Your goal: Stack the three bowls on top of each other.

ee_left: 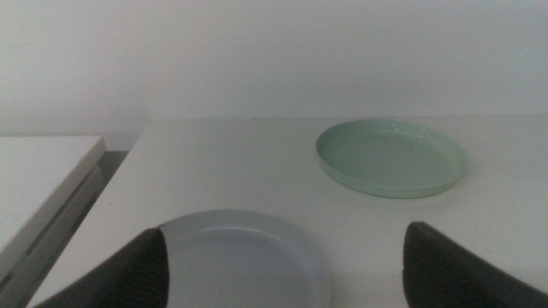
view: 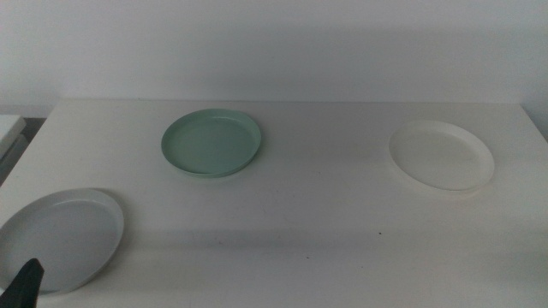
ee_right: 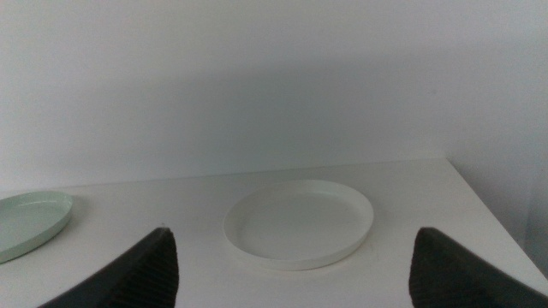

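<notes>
Three bowls lie unstacked: grey bowl (view: 60,238) at 8 o'clock, mint green bowl (view: 211,143) at 11, white bowl (view: 442,155) at 2; left gripper (ee_left: 282,265) and right gripper (ee_right: 291,265) gape wide, empty.

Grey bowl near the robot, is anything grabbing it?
No. Both end effectors are open and empty: the left end effector sits before the shallow round grey bowl, the right end effector before the white bowl.

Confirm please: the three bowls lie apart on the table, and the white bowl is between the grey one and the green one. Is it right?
Not quite. The middle view shows the mint green bowl between the grey bowl and the white bowl. The three do lie apart on the table.
</notes>
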Robot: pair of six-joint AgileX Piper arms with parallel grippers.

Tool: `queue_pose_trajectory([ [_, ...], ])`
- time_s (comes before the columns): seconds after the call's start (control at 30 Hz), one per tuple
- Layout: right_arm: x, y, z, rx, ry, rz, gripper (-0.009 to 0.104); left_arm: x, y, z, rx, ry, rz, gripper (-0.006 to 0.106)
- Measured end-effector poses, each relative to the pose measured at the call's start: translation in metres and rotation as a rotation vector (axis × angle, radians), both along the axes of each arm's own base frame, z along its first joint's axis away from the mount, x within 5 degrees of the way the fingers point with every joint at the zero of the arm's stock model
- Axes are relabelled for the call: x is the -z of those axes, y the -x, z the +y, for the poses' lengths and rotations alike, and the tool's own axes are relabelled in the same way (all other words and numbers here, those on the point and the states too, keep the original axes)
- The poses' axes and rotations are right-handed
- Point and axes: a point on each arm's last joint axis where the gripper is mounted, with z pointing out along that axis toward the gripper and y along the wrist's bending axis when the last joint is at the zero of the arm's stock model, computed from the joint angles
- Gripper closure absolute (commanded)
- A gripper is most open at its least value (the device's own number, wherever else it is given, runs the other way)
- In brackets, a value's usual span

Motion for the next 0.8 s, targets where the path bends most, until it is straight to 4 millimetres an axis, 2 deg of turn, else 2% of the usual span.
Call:
queue_pose_trajectory([
  [0.13, 0.0, 0.0, 0.0, 0.0, 0.0, 0.0, 0.017, -0.007, 0.0, 0.002, -0.031, 0.0, -0.003, 0.007],
  [0.27, 0.0, 0.0, 0.0, 0.0, 0.0, 0.0, 0.017, -0.041, -0.003, 0.004, -0.07, 0.0, 0.03, 0.007],
  [0.57, 0.0, 0.0, 0.0, 0.0, 0.0, 0.0, 0.017, -0.137, -0.026, 0.013, -0.151, -0.015, 0.4, 0.007],
  [0.63, 0.0, 0.0, 0.0, 0.0, 0.0, 0.0, 0.017, -0.152, -0.033, 0.014, -0.155, -0.017, 0.497, 0.007],
  [0.8, 0.0, 0.0, 0.0, 0.0, 0.0, 0.0, 0.017, -0.17, -0.058, 0.019, -0.158, -0.017, 0.678, 0.007],
])
